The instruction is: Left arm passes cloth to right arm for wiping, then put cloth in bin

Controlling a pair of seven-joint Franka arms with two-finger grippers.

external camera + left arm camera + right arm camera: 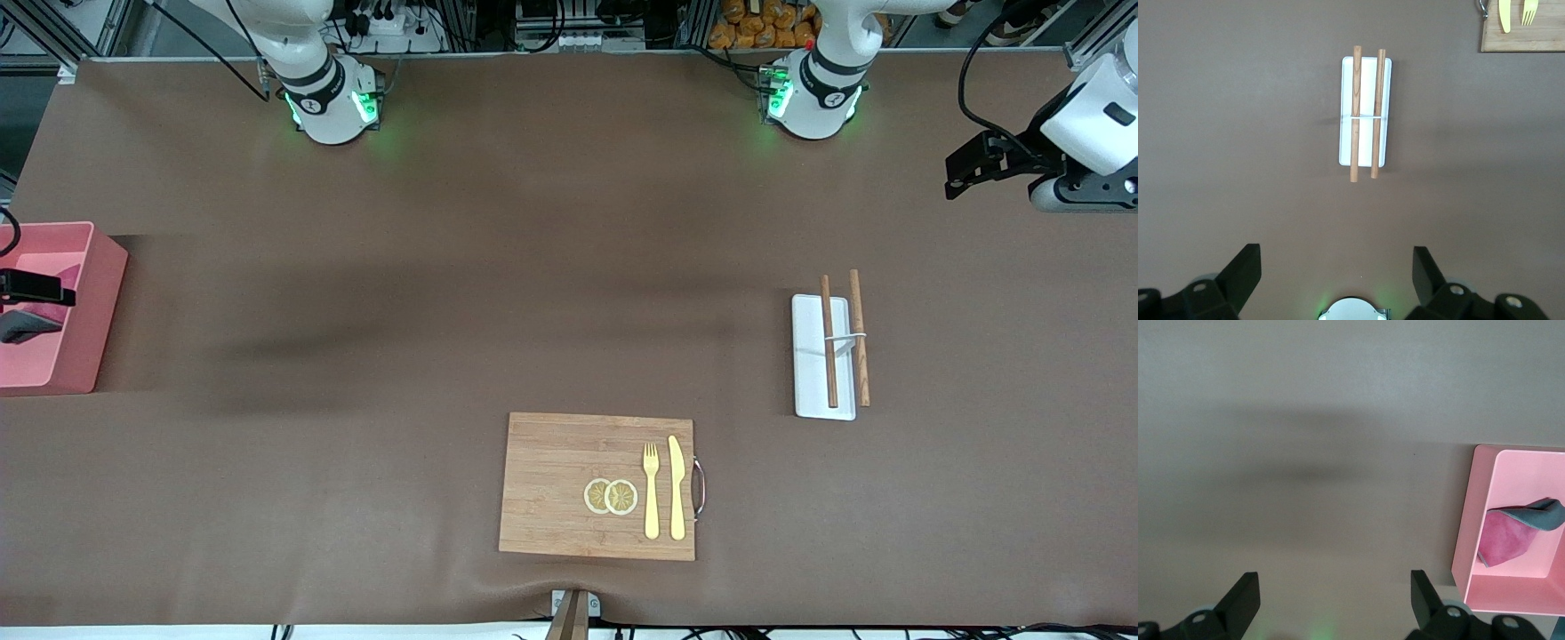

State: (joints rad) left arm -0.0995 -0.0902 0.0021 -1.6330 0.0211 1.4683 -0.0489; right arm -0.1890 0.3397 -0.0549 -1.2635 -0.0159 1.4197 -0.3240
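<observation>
The cloth (1505, 543) lies crumpled in the salmon-pink bin (1468, 520), magenta with a grey flap. In the front view the bin (93, 311) stands at the right arm's end of the table, with the cloth (27, 324) inside. My right gripper (1335, 593) is open and empty, high over the bare table beside the bin. Only a black part of it (53, 289) shows at the front view's edge. My left gripper (953, 178) is open and empty, raised over the left arm's end of the table. It also shows in the left wrist view (1336, 267).
A white tray (809, 391) with two wooden sticks lies near the left arm's end; it also shows in the left wrist view (1365, 143). A bamboo cutting board (551, 480) with fork, knife and two lemon slices lies nearest the front camera.
</observation>
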